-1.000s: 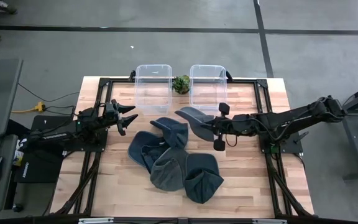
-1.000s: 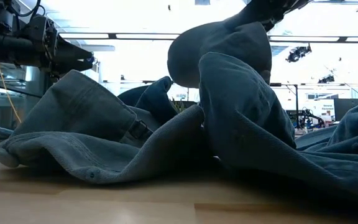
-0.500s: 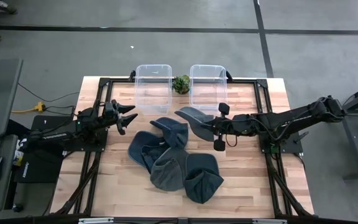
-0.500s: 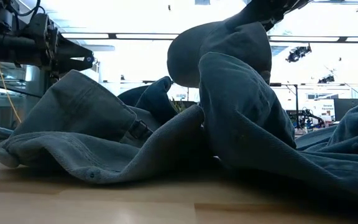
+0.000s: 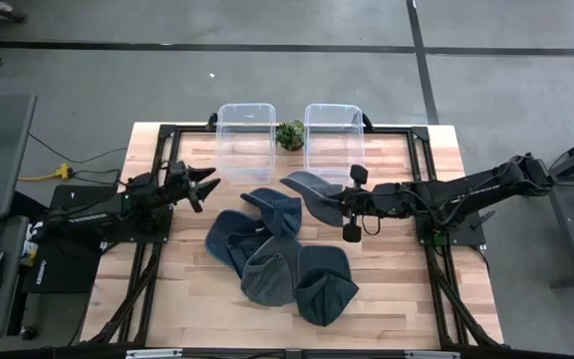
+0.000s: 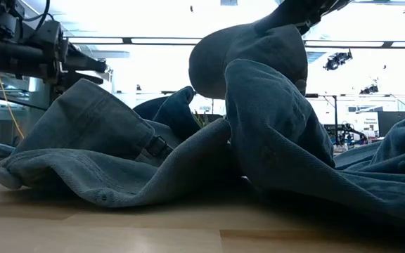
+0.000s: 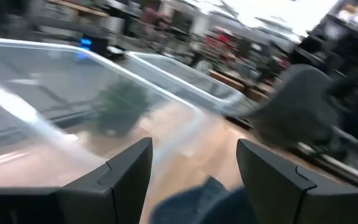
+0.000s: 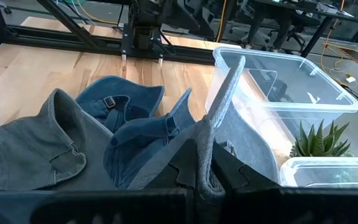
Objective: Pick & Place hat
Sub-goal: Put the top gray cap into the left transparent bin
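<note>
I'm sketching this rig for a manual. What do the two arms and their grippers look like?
Both arms are black, slim, jointed tubes with black cables along them. The left gripper has two flat, angular black fingers. The right gripper is black too, with a crossbar ending in knobs.

You have a pile of hats (image 5: 282, 264) in faded blue-grey denim at the table's centre, and one paler grey hat (image 5: 312, 189) at about one o'clock from it. The table (image 5: 407, 269) is light wood with a black frame (both bins (image 5: 245, 140) are clear plastic), with a green plant (image 5: 290, 134) between them.
</note>
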Controlling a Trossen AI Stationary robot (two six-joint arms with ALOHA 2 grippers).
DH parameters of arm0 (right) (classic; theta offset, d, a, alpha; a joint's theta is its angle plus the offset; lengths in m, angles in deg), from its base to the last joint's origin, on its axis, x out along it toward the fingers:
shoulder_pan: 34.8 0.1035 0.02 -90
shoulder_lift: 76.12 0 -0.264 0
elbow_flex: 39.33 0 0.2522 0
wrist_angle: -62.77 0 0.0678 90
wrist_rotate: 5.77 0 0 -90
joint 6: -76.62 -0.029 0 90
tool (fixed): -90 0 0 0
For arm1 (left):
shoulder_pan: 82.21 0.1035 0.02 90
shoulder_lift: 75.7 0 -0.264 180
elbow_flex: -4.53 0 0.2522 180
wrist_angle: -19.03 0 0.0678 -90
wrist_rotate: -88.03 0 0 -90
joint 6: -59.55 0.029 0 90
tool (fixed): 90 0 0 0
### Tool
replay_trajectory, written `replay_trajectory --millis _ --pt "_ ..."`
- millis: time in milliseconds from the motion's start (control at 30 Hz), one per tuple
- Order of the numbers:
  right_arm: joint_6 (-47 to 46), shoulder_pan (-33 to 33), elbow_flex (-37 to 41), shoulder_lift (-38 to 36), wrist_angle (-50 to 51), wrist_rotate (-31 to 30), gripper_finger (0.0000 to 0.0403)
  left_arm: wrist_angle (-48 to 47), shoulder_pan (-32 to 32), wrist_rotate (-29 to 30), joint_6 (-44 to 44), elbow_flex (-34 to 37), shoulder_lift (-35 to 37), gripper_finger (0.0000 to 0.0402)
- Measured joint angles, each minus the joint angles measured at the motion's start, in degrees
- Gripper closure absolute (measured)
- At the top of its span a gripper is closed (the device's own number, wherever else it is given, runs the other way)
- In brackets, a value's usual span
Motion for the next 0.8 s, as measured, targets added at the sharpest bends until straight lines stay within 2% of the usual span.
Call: replay_trajectory --millis 133,300,533,800 --pt "0.4 0.0 0.0 0.0 -1.3 0.9 0.0397 1.0 0.0 -7.6 4.1 0.0 0.0 0.0170" --pt "1.0 -0.3 0.0 0.0 -4.0 5.5 0.0397 4.3 0.0 -14.9 7.9 0.0 -0.5 0.0170" --pt "1.0 -3.2 0.0 0.0 -6.0 16.0 0.0397 11.6 0.0 -17.8 10.4 -0.1 -5.7 0.0170" --pt "1.2 -7.1 0.0 0.0 -8.7 23.2 0.0397 13.0 0.0 -19.9 11.9 -7.0 -20.1 0.0170"
